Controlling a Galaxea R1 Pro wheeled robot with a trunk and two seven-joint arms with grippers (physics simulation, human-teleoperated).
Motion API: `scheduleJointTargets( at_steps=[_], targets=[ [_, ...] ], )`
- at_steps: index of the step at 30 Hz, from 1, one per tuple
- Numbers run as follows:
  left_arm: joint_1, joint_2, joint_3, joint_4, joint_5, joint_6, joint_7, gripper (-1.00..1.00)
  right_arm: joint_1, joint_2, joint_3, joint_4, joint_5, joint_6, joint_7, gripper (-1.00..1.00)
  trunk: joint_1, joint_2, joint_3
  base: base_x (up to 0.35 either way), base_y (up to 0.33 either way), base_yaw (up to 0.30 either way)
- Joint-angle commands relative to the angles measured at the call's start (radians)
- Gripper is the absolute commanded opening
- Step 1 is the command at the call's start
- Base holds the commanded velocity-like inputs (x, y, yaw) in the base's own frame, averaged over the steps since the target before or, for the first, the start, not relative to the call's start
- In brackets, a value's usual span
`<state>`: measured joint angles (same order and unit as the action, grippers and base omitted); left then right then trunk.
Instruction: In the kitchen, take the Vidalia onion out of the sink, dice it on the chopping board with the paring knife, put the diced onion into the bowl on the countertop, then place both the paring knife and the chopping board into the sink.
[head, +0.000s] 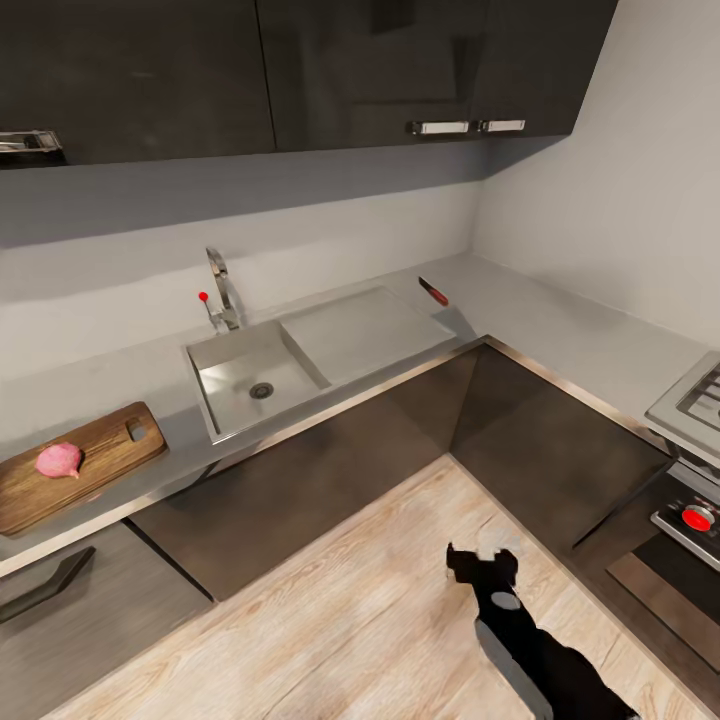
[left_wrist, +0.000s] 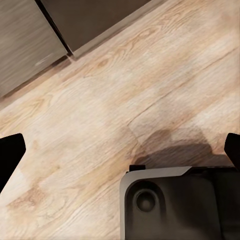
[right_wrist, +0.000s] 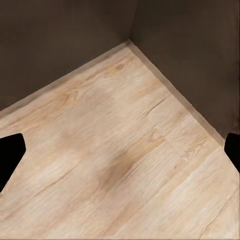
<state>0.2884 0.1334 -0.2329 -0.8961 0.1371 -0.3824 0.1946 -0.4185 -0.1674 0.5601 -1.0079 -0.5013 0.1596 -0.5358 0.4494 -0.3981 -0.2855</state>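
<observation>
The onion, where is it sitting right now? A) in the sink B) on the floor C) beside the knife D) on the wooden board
D: the pink onion rests on the wooden board, left of the sink, whose basin holds nothing.

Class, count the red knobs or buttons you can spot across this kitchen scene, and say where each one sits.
2: the faucet's red knob behind the sink, and a red stove knob at the right edge. More may lie outside the picture.
</observation>
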Motion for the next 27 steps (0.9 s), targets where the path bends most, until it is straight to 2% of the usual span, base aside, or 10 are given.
scheduleJointTargets(
  at_steps=[1, 2, 6, 10, 12, 14, 15, 19, 23, 27],
  targets=[
    [0.0, 0.002, -0.006, -0.001, 0.01, -0.002, 0.006, 1.0, -0.044, 0.0, -0.032, -0.038, 0.01, 0.067, -0.014, 1.0, 0.001, -0.002, -0.002, 0.0, 0.0, 0.0],
    [0.0, 0.002, -0.006, -0.001, 0.01, -0.002, 0.006, 1.0, -0.067, 0.0, -0.046, -0.05, 0.017, 0.096, -0.016, 1.0, 0.001, -0.002, -0.002, 0.0, 0.0, 0.0],
    [0.0, -0.002, -0.006, 0.0, 0.01, -0.002, 0.005, 1.0, -0.28, 0.005, -0.093, -0.087, 0.045, 0.297, -0.026, 1.0, 0.001, -0.002, -0.002, 0.0, 0.0, 0.0],
    [-0.001, -0.011, -0.006, 0.0, 0.009, -0.002, 0.005, 1.0, -0.485, 0.035, -0.101, -0.019, 0.05, 0.384, -0.029, 1.0, 0.001, -0.002, -0.002, 0.0, 0.0, 0.0],
    [-0.001, -0.013, -0.006, 0.0, 0.009, -0.002, 0.005, 1.0, -0.583, 0.063, -0.102, 0.064, 0.051, 0.4, -0.028, 1.0, 0.001, -0.002, -0.002, 0.0, 0.0, 0.0],
    [0.0, -0.014, -0.007, 0.0, 0.009, -0.002, 0.005, 1.0, -0.731, 0.107, -0.103, 0.218, 0.052, 0.411, -0.026, 1.0, 0.001, -0.002, -0.002, 0.0, 0.0, 0.0],
    [-0.001, -0.015, -0.008, -0.001, 0.009, -0.002, 0.005, 1.0, -0.895, 0.146, -0.103, 0.397, 0.05, 0.414, -0.023, 1.0, 0.001, -0.002, -0.002, 0.0, 0.0, 0.0],
    [-0.001, -0.023, -0.008, -0.001, 0.009, -0.002, 0.005, 1.0, -1.135, 0.185, -0.103, 0.617, 0.042, 0.411, -0.003, 1.0, 0.001, -0.002, -0.002, 0.0, 0.0, 0.0],
    [-0.001, -0.025, -0.008, -0.002, 0.009, -0.001, 0.004, 1.0, -1.174, 0.193, -0.1, 0.658, 0.036, 0.383, 0.075, 1.0, 0.001, -0.002, -0.002, 0.078, -0.073, 0.0],
    [-0.001, -0.026, -0.008, -0.004, 0.009, -0.001, 0.004, 1.0, -1.178, 0.197, -0.1, 0.739, 0.041, 0.295, 0.215, 1.0, 0.001, -0.002, -0.002, 0.201, -0.189, 0.0]
  ],
)
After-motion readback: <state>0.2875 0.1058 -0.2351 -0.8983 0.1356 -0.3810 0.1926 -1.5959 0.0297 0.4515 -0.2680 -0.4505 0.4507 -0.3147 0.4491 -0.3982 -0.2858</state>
